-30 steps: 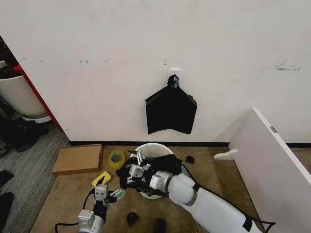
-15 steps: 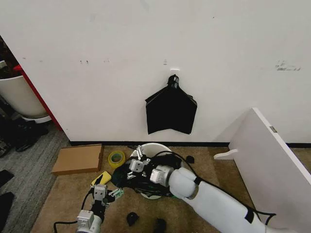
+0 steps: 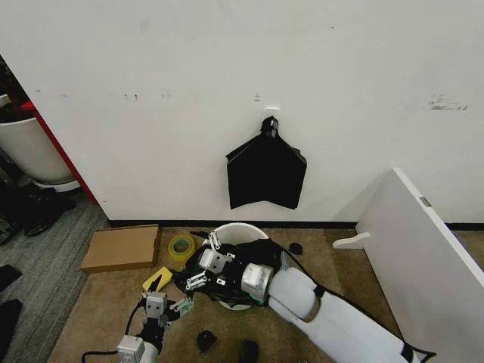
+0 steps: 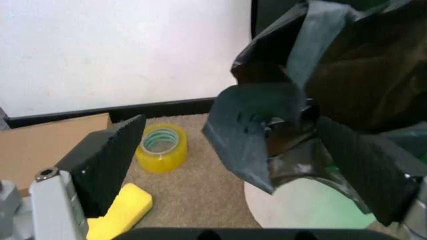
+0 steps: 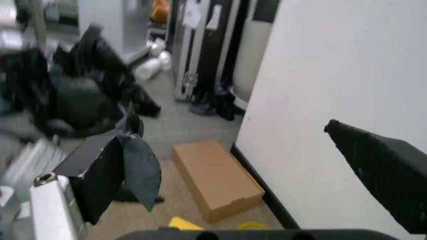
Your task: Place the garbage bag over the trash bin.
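Where the tan carpet meets the near edge of the head view, two small black scraps lie on it, and the left hand hovers to their left with its fingers spread wide and nothing between them. Just beyond it sits a yellow sponge-like block, and farther left a flat cardboard box lies near the wall, with a yellow tape roll to its right.

The right arm reaches in from the near right, crossing in front of the trash bin, which stands on the carpet close to the wall. The right hand is at the bin's left rim, fingers wide apart, with a strip of black film hanging on one finger. The garbage bag lies crumpled over the bin's near side, much of it hidden behind the arm.

On the far wall, directly above the bin, a flat bunch of black bags hangs from a hook. A white board leans at the right.
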Robot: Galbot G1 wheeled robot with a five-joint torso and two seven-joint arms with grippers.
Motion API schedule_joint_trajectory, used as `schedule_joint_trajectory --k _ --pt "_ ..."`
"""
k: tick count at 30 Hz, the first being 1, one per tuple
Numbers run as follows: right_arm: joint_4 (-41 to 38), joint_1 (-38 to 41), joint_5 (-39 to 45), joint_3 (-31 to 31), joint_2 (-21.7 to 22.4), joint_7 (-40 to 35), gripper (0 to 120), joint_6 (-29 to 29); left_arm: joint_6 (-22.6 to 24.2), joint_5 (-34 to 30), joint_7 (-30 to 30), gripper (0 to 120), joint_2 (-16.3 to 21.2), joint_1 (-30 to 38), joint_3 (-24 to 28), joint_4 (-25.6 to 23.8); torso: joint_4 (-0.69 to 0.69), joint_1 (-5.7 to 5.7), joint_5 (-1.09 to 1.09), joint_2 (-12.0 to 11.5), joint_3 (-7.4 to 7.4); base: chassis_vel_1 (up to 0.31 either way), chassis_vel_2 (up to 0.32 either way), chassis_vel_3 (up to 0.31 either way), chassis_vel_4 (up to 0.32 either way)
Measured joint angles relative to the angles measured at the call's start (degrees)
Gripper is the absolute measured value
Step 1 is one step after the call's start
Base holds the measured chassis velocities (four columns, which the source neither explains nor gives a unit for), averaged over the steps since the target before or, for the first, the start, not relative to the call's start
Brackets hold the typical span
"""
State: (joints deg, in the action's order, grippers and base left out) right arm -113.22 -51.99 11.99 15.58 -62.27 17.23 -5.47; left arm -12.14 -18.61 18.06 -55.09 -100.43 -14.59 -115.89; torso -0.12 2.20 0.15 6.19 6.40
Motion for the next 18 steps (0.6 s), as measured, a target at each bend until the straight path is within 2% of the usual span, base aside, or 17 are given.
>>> schedule_joint_trajectory --k 2,5,8,11,15,18 --pt "-2.0 -1.1 4.0 -2.3 0.6 -1.5 100 -1.7 -0.4 0.2 0.0 100 -0.2 -0.5 -0.2 -0.5 0.0 0.0 0.0 0.0 0.0 0.0 0.0 0.0 0.0" --pt "-4.9 -1.8 13.2 -6.6 2.3 -7.9 100 -6.5 -1.0 0.2 0.0 100 -1.3 -1.4 -0.8 -1.4 0.0 0.0 0.01 0.0 0.0 0.0 0.0 0.0 0.0" --pt "-5.3 -0.8 18.2 -8.9 4.6 -13.1 100 -9.8 -1.4 0.0 0.0 100 -2.5 -1.7 -1.4 -1.7 0.0 0.0 0.01 0.0 0.0 0.0 0.0 0.0 0.0" --pt "-2.7 2.7 21.7 -10.3 7.8 -18.9 100 -11.0 -1.7 -0.3 0.1 100 -4.6 -2.2 -1.8 -2.2 0.0 0.0 0.0 0.0 0.0 0.0 0.0 0.0 0.0" --pt "0.4 7.0 25.6 -10.4 10.9 -20.2 100 -15.1 -1.8 0.0 0.1 100 -6.1 -2.8 -1.8 -2.6 0.0 0.01 0.02 0.0 0.01 0.0 0.0 0.0 0.0" --pt "3.5 13.6 34.8 -8.9 14.0 -19.4 100 -25.0 -2.0 0.8 0.1 100 -7.2 -3.7 -1.8 -3.0 -0.01 0.01 0.01 0.0 0.01 0.0 0.0 0.0 0.0"
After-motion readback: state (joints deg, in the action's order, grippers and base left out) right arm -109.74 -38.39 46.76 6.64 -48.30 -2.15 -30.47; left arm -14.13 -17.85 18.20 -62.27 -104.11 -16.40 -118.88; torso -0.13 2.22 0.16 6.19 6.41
